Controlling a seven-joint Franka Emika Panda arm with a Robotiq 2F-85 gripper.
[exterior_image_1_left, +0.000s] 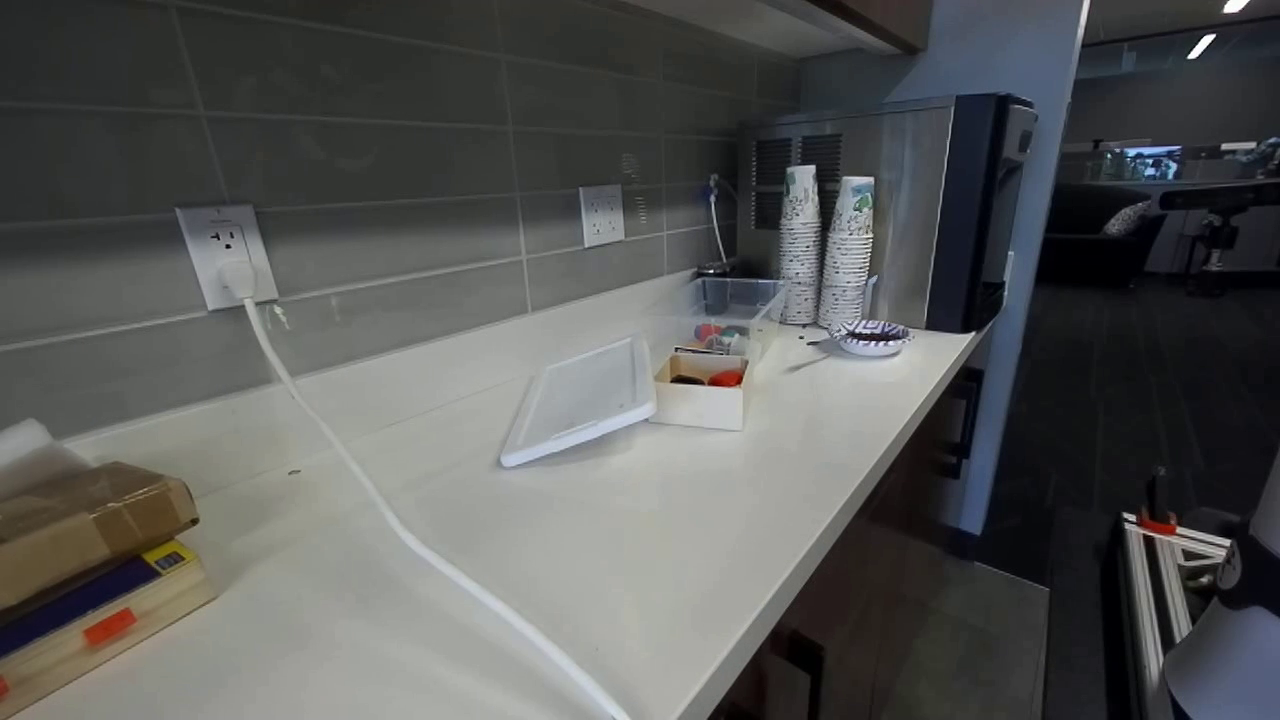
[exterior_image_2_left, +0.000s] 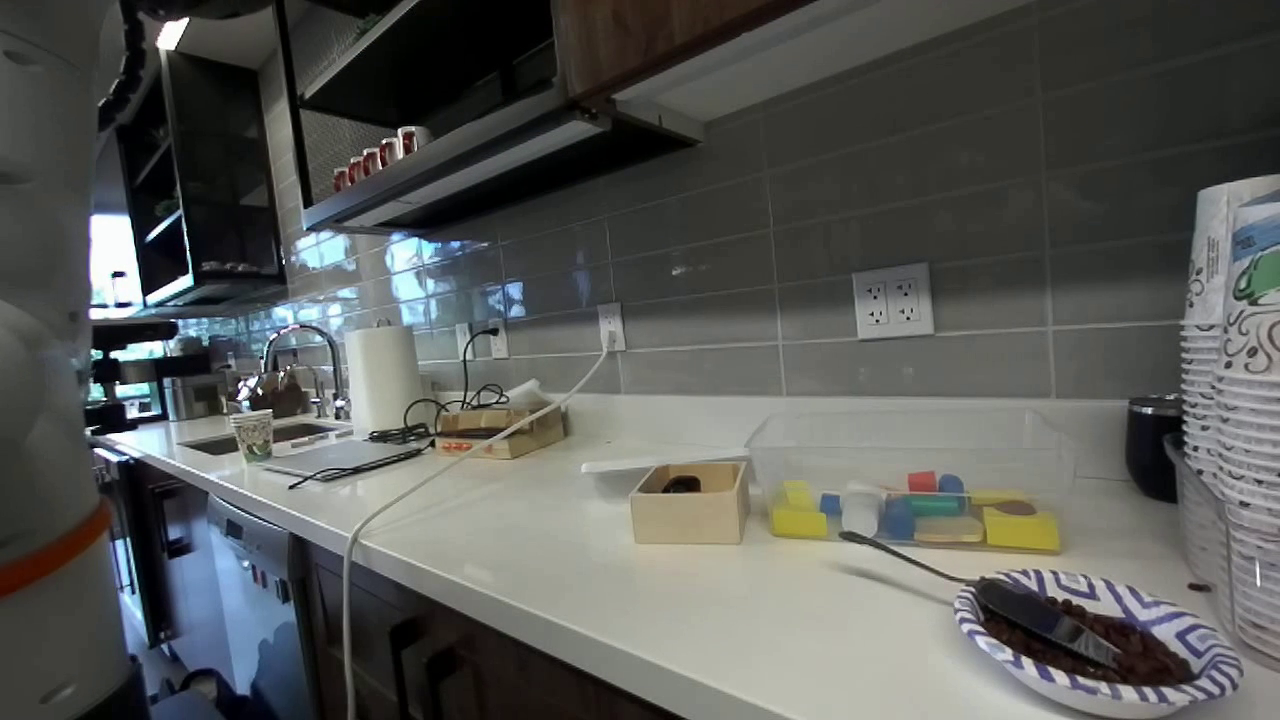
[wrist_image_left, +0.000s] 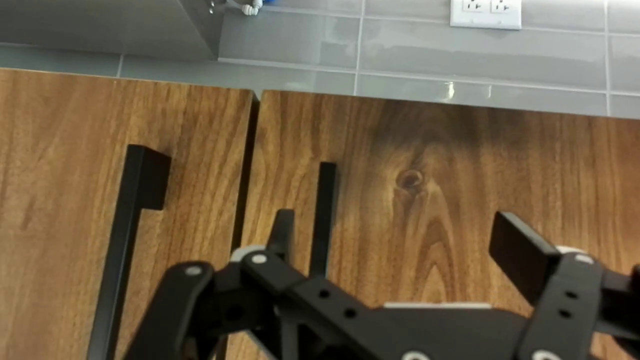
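Note:
In the wrist view my gripper is open, with nothing between its fingers. It faces wooden cabinet doors; the picture seems upside down. A black bar handle shows just beside the left-hand finger; I cannot tell whether they touch. A second black handle is on the neighbouring door. The wooden upper cabinet also shows in both exterior views. The gripper is out of view there; only parts of the arm show.
On the counter stand a small wooden box, a clear bin with coloured blocks, a tilted white lid, stacked paper cups and a patterned bowl with a spoon. A white cable crosses the counter.

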